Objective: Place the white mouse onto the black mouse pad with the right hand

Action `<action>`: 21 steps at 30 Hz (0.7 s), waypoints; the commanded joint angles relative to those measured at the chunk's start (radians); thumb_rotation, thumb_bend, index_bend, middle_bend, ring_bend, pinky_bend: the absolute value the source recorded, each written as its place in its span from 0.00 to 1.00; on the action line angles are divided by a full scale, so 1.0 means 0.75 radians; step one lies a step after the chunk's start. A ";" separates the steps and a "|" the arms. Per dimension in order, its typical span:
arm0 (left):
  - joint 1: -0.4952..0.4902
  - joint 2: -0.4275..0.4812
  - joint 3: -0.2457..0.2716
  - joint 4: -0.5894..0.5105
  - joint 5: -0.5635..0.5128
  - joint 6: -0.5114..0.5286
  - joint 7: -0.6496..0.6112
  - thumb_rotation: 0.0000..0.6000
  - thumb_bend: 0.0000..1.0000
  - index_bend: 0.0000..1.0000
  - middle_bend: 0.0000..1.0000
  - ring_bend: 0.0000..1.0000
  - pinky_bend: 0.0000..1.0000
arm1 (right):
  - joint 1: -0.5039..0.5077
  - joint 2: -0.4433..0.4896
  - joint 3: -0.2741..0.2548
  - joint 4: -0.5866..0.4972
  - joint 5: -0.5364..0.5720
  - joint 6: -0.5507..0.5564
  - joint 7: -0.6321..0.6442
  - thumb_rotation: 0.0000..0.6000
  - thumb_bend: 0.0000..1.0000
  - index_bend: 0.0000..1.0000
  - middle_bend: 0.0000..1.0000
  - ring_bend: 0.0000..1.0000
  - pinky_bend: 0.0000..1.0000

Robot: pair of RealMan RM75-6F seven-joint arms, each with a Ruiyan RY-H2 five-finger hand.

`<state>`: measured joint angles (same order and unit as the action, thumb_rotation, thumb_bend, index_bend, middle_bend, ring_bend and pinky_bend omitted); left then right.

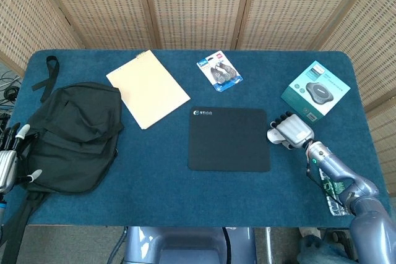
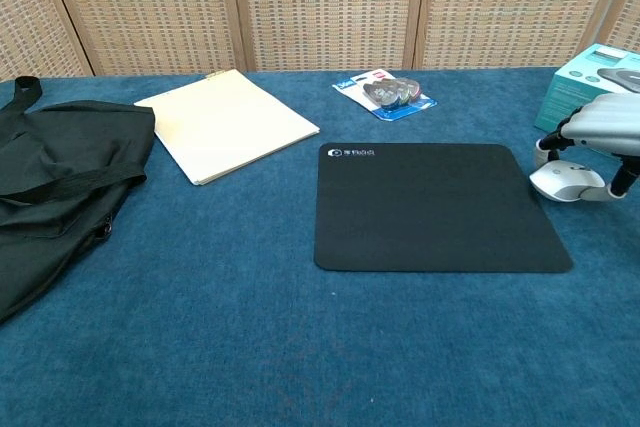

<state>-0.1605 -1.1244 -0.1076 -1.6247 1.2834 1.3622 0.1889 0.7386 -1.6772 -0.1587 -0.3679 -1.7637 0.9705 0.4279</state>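
Note:
The white mouse (image 2: 565, 182) lies on the blue table just off the right edge of the black mouse pad (image 2: 430, 207). My right hand (image 2: 605, 122) arches over it, fingers (image 2: 545, 152) coming down at its far left end and the thumb against its right side, so it grips the mouse. From the head view only a sliver of the mouse (image 1: 274, 135) shows under the right hand (image 1: 291, 131), beside the pad (image 1: 229, 139). My left hand (image 1: 9, 153) hangs at the table's left edge, fingers apart, holding nothing.
A teal product box (image 1: 315, 91) stands just behind the right hand. A blister pack (image 1: 219, 72) and a tan folder (image 1: 147, 89) lie behind the pad. A black bag (image 1: 74, 134) fills the left side. A green-and-white packet lies by the right forearm.

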 commanded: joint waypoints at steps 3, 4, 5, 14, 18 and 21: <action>-0.002 0.003 -0.002 0.002 -0.008 -0.005 -0.007 1.00 0.00 0.00 0.00 0.00 0.00 | -0.005 -0.006 -0.006 0.030 -0.024 0.165 0.015 1.00 0.59 0.56 0.50 0.32 0.29; -0.003 0.003 -0.002 0.003 -0.008 -0.007 -0.008 1.00 0.00 0.00 0.00 0.00 0.00 | -0.003 -0.002 -0.009 0.030 -0.029 0.184 0.013 1.00 0.59 0.56 0.50 0.33 0.29; -0.004 0.004 -0.002 0.003 -0.009 -0.009 -0.009 1.00 0.00 0.00 0.00 0.00 0.00 | 0.000 0.001 -0.012 0.028 -0.036 0.207 0.009 1.00 0.59 0.56 0.50 0.33 0.30; -0.013 0.007 -0.001 0.012 -0.015 -0.028 -0.024 1.00 0.00 0.00 0.00 0.00 0.00 | 0.217 0.105 -0.088 -0.149 -0.248 0.484 -0.231 1.00 0.61 0.56 0.50 0.34 0.31; -0.015 0.010 0.001 0.016 -0.017 -0.036 -0.034 1.00 0.00 0.00 0.00 0.00 0.00 | 0.348 0.104 -0.125 -0.212 -0.350 0.485 -0.336 1.00 0.62 0.56 0.50 0.34 0.31; -0.018 0.011 0.002 0.023 -0.021 -0.045 -0.042 1.00 0.00 0.00 0.00 0.00 0.00 | 0.417 0.088 -0.143 -0.223 -0.397 0.461 -0.365 1.00 0.63 0.56 0.49 0.34 0.31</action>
<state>-0.1736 -1.1163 -0.1066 -1.6077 1.2684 1.3292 0.1582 1.0168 -1.6073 -0.2488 -0.5184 -2.0304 1.3229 0.1800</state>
